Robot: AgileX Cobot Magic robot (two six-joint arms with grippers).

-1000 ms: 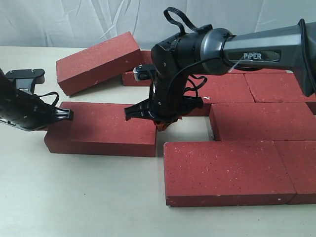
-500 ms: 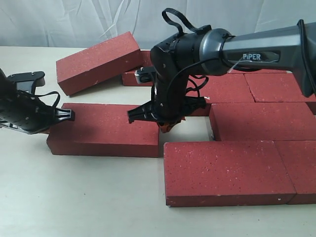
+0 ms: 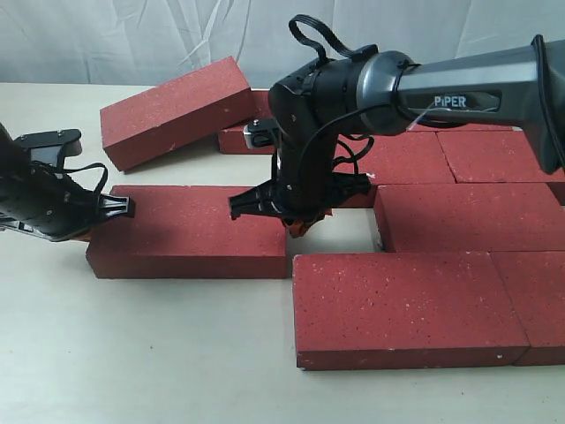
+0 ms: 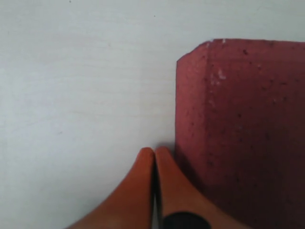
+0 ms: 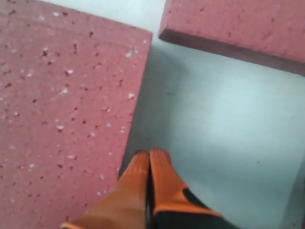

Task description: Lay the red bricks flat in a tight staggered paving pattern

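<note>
As the exterior view shows, the loose brick (image 3: 185,231) lies flat on the tabletop (image 3: 159,353), long axis left to right, between our left hand (image 3: 122,206) and right hand (image 3: 300,227). Left wrist view: hand pinched closed, empty, just beside the brick's end. Right wrist view: likewise closed and empty, at the opposite end.

Left gripper (image 4: 155,152): its two orange fingers (image 4: 136,193) pressed flat together along their length, tips level, nothing between them; black patch at the base of one finger; tips low over a pale, matte table (image 4: 81,86); one red brick (image 4: 243,129) lying just beside the fingers, its upright side face next to the nearer finger; contact cannot be told, dark shadow in the seam; one brick corner and two faces in view; surface rough, with fine white specks and small dark pits.
</note>
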